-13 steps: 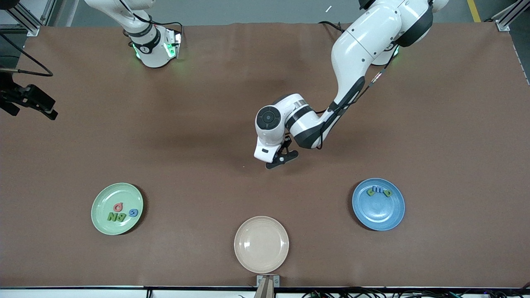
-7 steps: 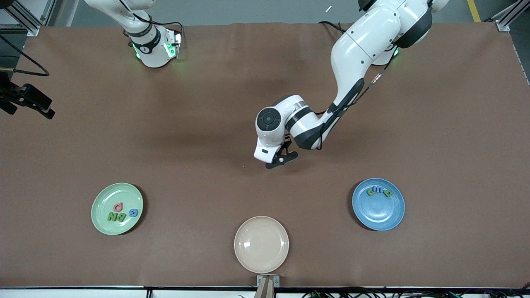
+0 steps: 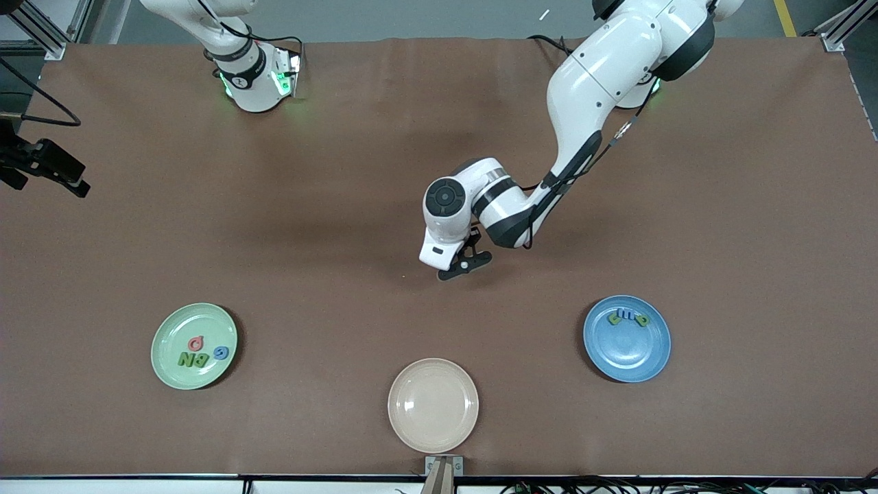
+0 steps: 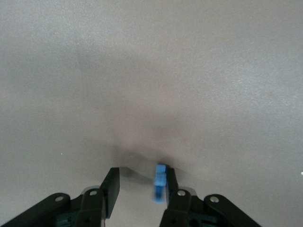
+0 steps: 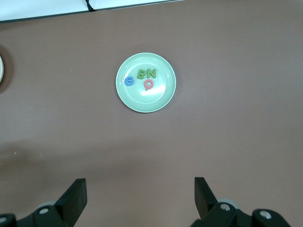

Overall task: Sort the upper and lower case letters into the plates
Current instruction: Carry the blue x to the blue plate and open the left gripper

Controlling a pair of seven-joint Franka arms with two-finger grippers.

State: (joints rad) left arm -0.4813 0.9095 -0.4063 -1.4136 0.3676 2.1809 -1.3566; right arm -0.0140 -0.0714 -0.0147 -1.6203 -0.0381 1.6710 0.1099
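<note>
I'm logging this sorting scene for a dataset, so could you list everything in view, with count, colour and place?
green plate: one, mint green, toward the right arm's end of the table.
letters on green plate: four, two green, one red, one blue.
blue plate: one, medium blue, toward the left arm's end.
letters on blue plate: about three, green and blue, near its rim.
beige plate: one, cream, bare, nearest the front camera.
table: one, brown.
blue piece: one, against one finger of the left gripper.
left gripper: over mid-table, gap between its fingers.
right gripper: open, high above the table, waiting.
</note>
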